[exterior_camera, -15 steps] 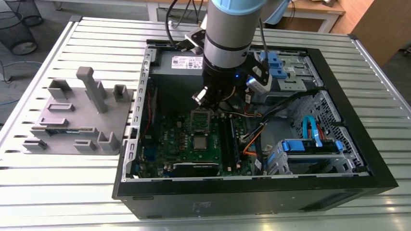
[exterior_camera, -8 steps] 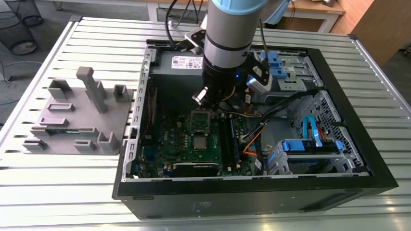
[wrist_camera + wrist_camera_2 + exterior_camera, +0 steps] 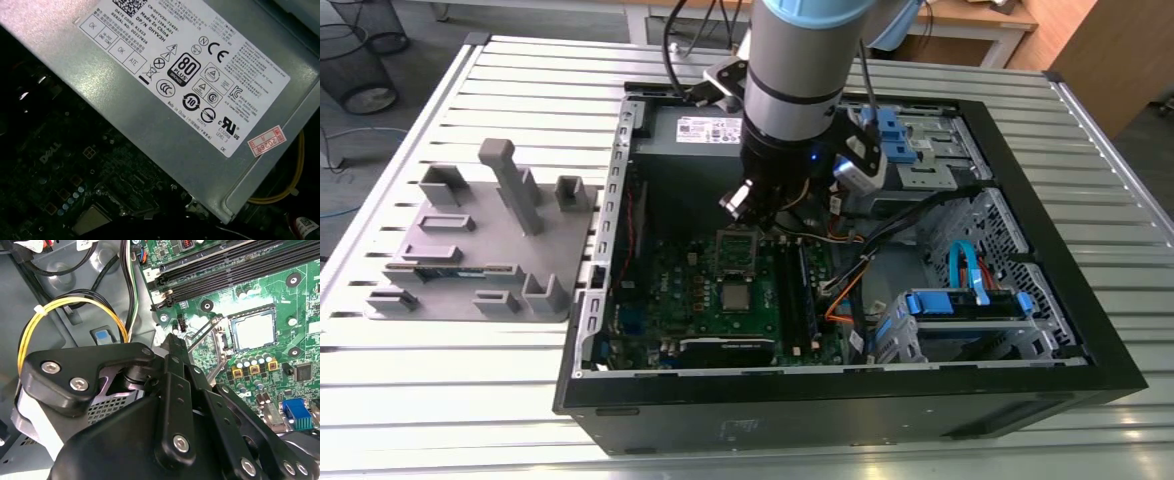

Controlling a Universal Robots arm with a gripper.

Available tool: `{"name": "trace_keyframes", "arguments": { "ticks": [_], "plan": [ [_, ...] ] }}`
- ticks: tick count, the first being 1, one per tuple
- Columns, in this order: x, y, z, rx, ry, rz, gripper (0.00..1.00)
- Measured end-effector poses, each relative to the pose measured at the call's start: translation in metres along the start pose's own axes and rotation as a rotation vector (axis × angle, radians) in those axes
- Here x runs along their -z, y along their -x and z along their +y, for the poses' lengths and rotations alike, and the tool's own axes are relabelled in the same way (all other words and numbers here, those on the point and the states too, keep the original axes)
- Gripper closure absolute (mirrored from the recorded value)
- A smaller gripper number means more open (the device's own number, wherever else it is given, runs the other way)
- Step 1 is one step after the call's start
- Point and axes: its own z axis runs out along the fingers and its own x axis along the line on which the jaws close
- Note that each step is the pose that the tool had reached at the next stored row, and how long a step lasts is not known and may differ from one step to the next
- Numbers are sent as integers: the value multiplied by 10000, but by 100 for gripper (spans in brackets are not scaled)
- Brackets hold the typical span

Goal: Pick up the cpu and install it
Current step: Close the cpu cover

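The cpu (image 3: 255, 331), a small square chip with a pale silver top, lies flat in the motherboard socket, and its corner also shows in the first wrist view (image 3: 92, 220). In the exterior view the cpu (image 3: 738, 296) sits mid-board inside the open computer case. The socket's metal hold-down frame (image 3: 738, 243) stands swung open, with its lever (image 3: 202, 337) raised beside the chip. My gripper (image 3: 747, 205) hangs over that open frame, just behind the cpu and apart from it. In the second wrist view my gripper (image 3: 172, 340) has its tip close to the lever, and nothing shows held in it.
The grey power supply (image 3: 175, 100) stands right behind the gripper. Black memory slots (image 3: 235, 265) run beside the socket, and yellow and black cables (image 3: 75, 305) loop nearby. Blue drive brackets (image 3: 961, 300) fill the case's right side. A grey parts tray (image 3: 467, 250) rests on the slatted table at the exterior view's left.
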Motion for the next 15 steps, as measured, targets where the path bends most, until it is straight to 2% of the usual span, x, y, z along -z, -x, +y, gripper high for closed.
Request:
{"name": "trace_keyframes", "arguments": {
  "ticks": [15],
  "plan": [
    [41, -20, -22, 156, 13, 15, 89]
  ]
}}
